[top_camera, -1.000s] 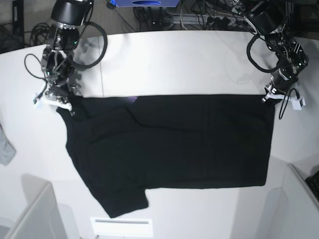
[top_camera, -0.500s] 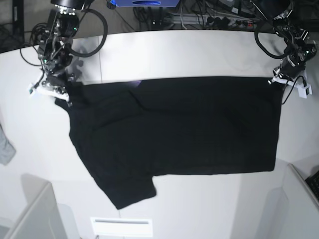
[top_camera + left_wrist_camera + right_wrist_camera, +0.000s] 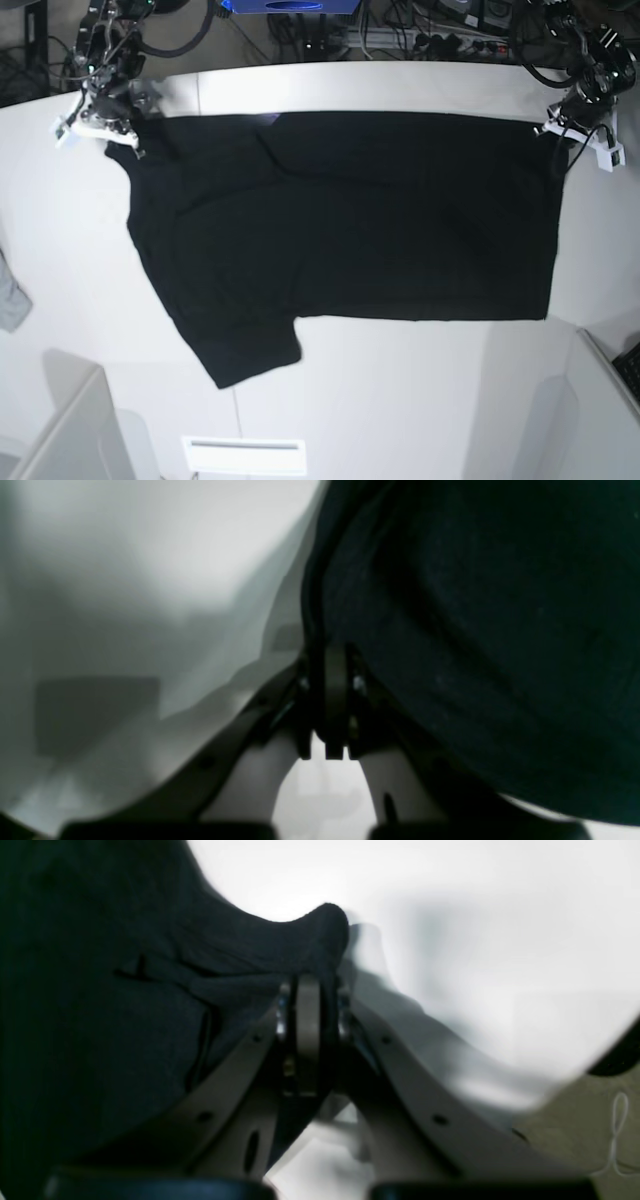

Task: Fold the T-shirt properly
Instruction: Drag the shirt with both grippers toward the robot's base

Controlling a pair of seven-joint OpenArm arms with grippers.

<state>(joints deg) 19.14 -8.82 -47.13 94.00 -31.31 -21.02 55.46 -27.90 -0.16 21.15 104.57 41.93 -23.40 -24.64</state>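
The black T-shirt hangs spread out over the white table, held up by its top edge at both corners. No print shows. My left gripper is shut on the shirt's top right corner; in the left wrist view its jaws pinch the dark cloth. My right gripper is shut on the top left corner; in the right wrist view the jaws pinch a fold of the cloth. A sleeve hangs at the lower left.
A small grey cloth scrap lies at the table's left edge. Cables and a blue device sit behind the table's far edge. Grey panels stand at the front corners. A white vent strip sits at the front.
Both grippers have moved toward the far edge of the table, drawing the shirt's top edge back with them. The shirt's lower hem and sleeve have risen too.
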